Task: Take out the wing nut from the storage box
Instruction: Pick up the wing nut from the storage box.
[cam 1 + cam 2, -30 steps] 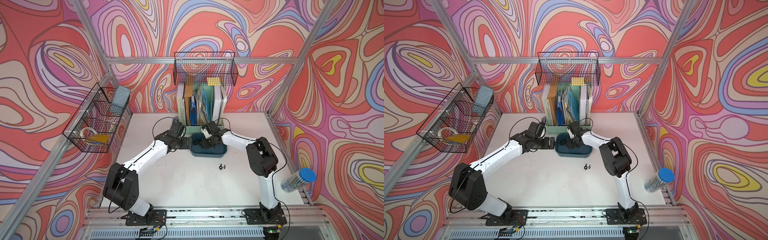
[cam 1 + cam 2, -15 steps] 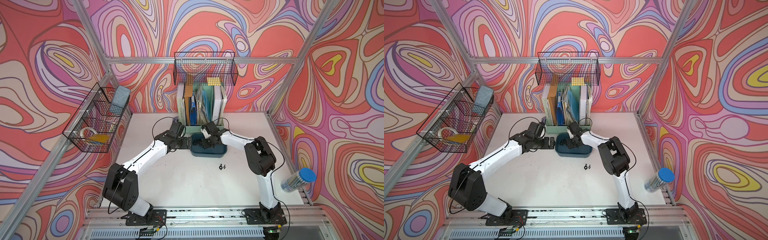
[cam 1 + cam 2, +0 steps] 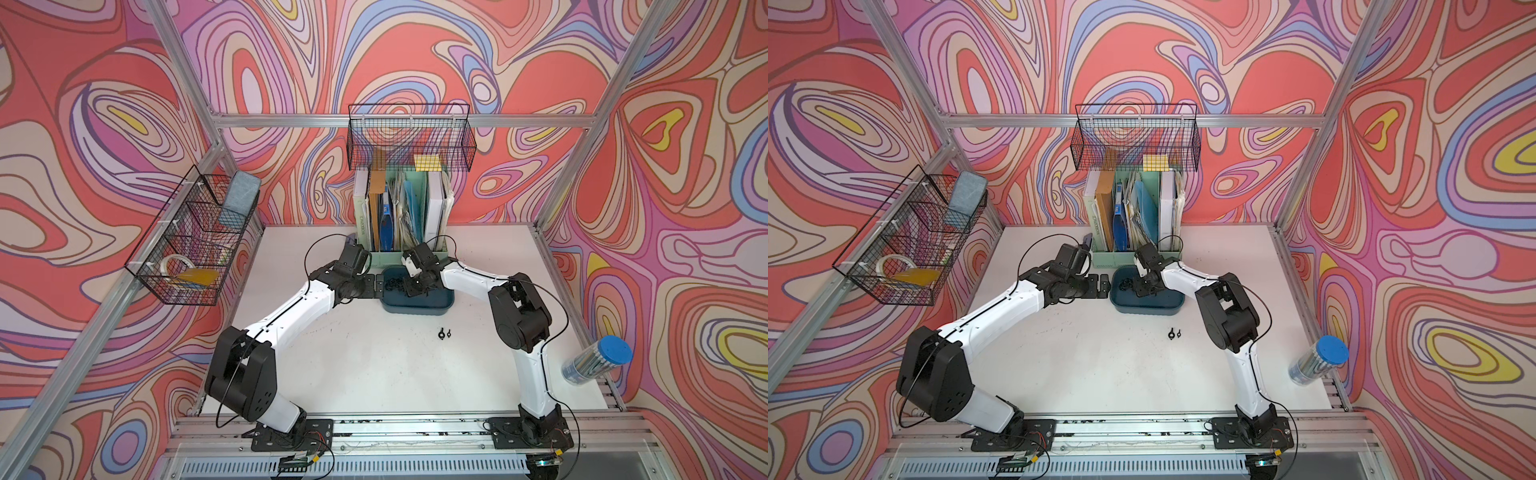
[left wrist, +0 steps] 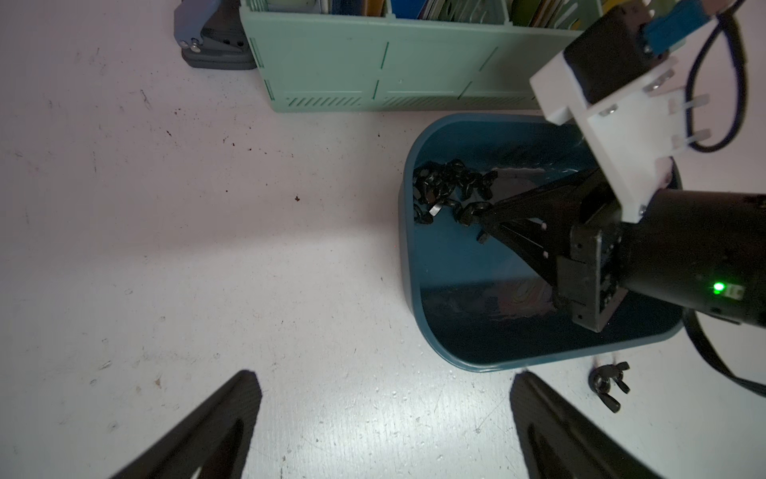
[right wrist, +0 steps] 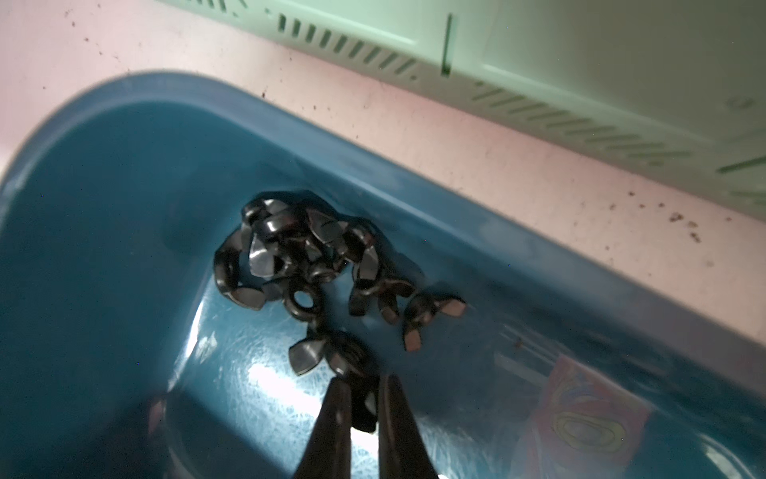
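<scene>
Just closed down from a wider gap: right gripper [image 5: 364, 379], deep in the box [image 3: 415, 308], fingers [image 5: 335, 410] now nearly together and seemingly clamped on a wing nut [image 5: 321, 356] at the near edge of the heap [image 5: 298, 249]. No other shift worth noting in the top views. Reads as the grasp made, so lift-out likely next, given a firm enough pinch on so small and slick a piece. Not yet out: low inside the box, at the end nearer the left gripper [image 4: 383, 375], on the floor or just above it, hard to tell which. Left fingers [image 4: 232, 419] wide apart, holding nothing, hovering over the table [image 3: 374, 374] just beside the box.

Wing nut tilted: one wing jutting out sideways from the fingertips, a dark part between them, too murky to name. Long axis, wing tip to wing tip, roughly across the line of the fingers. Threaded hub turned towards the heap, wings away from it.

Two nuts [image 3: 444, 333] already out on the table, in front of the box.
</scene>
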Controlling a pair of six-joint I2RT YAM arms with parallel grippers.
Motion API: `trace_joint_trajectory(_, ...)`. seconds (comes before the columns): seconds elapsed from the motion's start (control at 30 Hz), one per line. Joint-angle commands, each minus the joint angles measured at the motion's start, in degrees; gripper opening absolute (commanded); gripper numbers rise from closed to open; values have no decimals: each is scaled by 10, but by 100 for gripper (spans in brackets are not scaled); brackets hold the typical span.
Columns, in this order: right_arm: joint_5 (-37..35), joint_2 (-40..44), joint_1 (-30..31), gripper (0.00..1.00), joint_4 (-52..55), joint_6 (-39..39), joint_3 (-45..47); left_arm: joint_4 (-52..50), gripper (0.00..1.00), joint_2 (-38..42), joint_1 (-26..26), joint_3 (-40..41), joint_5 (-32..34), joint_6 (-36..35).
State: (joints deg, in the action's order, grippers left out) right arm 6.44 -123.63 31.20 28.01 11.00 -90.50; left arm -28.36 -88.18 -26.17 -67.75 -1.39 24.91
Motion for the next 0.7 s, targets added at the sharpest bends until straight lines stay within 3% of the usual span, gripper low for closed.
trace_joint_trajectory(0.0, -4, -5, 2, 10, -1, 9, -3, -14, 99, 16, 4, 4, -14, -3)
trace_joint_trajectory(0.33, 40, 43, -10, 9, -37, 80, 30, 3, 89, 25, 4, -4, -45, 35)
trace_joint_trajectory(0.67, 53, 126, -17, 9, -67, 133, 81, 58, 74, 12, 4, -19, -172, 131)
